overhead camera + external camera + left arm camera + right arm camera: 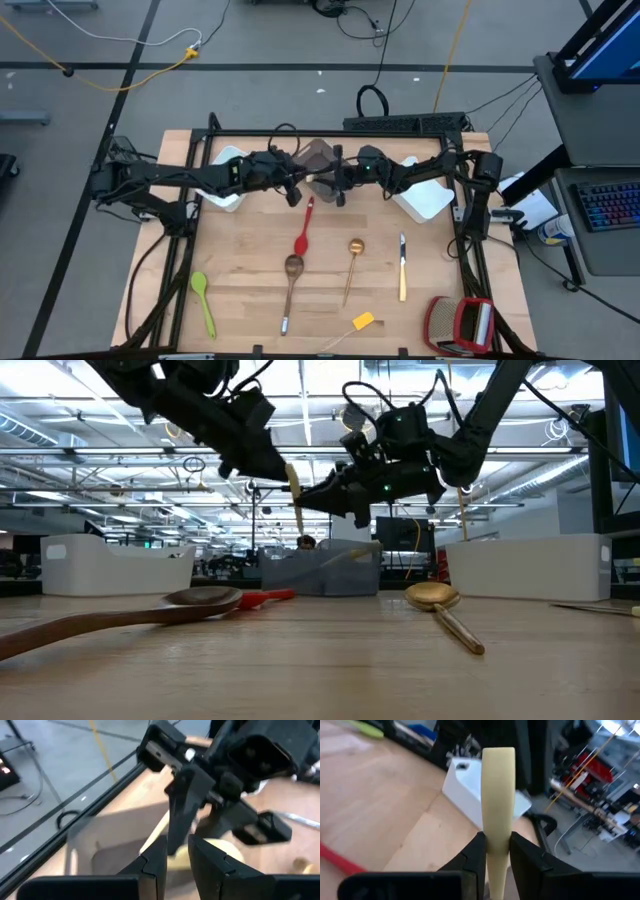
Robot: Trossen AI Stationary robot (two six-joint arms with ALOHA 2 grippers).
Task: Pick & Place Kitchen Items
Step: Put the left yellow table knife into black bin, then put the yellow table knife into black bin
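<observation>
On the pale, light-brown wooden tabletop lie a bright red slim spatula, a lime-green plastic spoon, a dark brown wooden spoon, a shiny gold metal spoon, a pale-handled silver knife and a small yellow piece. The cream utensil handle is plain, unpatterned.

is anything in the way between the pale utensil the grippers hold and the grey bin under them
Nothing visible. The pale-handled utensil hangs between the left gripper and right gripper, with only open air down to the grey bin.
</observation>
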